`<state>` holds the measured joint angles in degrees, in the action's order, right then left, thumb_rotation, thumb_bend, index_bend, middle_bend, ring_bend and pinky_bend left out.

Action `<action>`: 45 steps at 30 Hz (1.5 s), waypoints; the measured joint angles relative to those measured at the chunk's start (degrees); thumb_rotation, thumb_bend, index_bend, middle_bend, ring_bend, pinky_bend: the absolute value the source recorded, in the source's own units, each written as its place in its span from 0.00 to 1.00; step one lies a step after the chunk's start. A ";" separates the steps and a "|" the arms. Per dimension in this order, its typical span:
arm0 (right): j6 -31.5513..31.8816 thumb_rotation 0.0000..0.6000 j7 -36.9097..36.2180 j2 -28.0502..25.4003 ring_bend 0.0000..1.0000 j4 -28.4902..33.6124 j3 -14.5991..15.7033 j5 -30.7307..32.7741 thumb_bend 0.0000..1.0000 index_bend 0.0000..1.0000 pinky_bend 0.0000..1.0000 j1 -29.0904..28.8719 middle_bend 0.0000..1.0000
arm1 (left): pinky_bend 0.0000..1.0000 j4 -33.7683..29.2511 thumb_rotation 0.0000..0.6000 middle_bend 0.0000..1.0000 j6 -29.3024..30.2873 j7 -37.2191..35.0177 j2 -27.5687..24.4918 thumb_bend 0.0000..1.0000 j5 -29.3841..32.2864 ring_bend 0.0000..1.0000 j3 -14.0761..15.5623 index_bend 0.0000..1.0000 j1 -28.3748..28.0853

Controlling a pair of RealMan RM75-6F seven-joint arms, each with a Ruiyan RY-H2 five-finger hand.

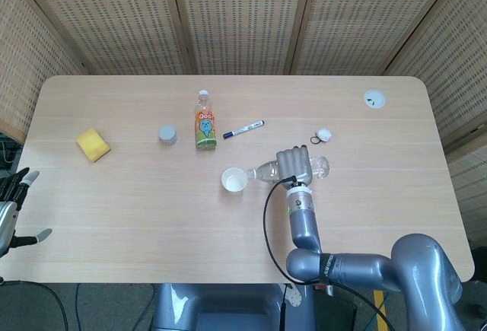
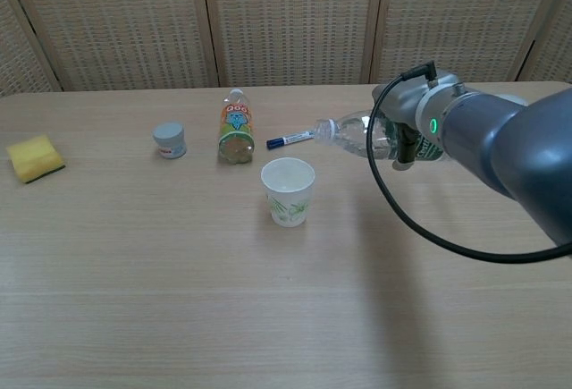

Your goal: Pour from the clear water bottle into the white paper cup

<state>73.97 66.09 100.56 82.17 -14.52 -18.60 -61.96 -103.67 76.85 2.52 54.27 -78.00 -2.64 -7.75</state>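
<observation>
Above the white paper cup (image 1: 234, 181), clear water bottle (image 1: 266, 170) sideways in right hand (image 1: 297, 165), green label unreadable.

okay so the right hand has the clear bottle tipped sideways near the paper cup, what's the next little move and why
Probably tilt further, neck down. The right hand holds the clear water bottle nearly level, its mouth at the rim of the white paper cup; no stream is visible.

The right arm (image 2: 500, 152) is smooth, rounded grey metal, with a small glowing green ring light near the wrist. A thin black cable loops loosely along its forearm. The right hand (image 1: 295, 165) is grey. The left hand (image 1: 11, 205) has dark fingers with pale grey tips.
</observation>
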 measured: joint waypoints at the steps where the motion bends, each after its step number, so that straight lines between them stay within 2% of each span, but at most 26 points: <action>1: 0.02 1.00 0.11 0.05 0.54 -0.15 -0.03 -0.09 0.56 0.53 0.58 0.05 0.60 | 0.00 0.02 1.00 0.00 -0.02 -0.07 0.00 0.05 0.02 0.00 0.00 0.00 -0.01; 15: 1.33 1.00 3.47 0.33 0.54 -1.35 0.73 -2.35 0.56 0.53 0.58 0.56 0.60 | 0.00 0.03 1.00 0.00 -0.29 -0.41 -0.11 0.05 0.13 0.00 0.06 0.00 -0.15; 45: 4.37 1.00 9.36 2.53 0.54 -2.42 -2.40 -0.79 0.56 0.53 0.58 0.72 0.60 | 0.00 0.11 1.00 0.00 -0.38 -0.41 -0.12 0.05 0.40 0.00 0.05 0.00 -0.29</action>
<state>78.34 75.44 103.09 79.75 -16.92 -19.39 -61.24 -103.56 76.47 2.11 54.14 -77.60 -2.59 -8.03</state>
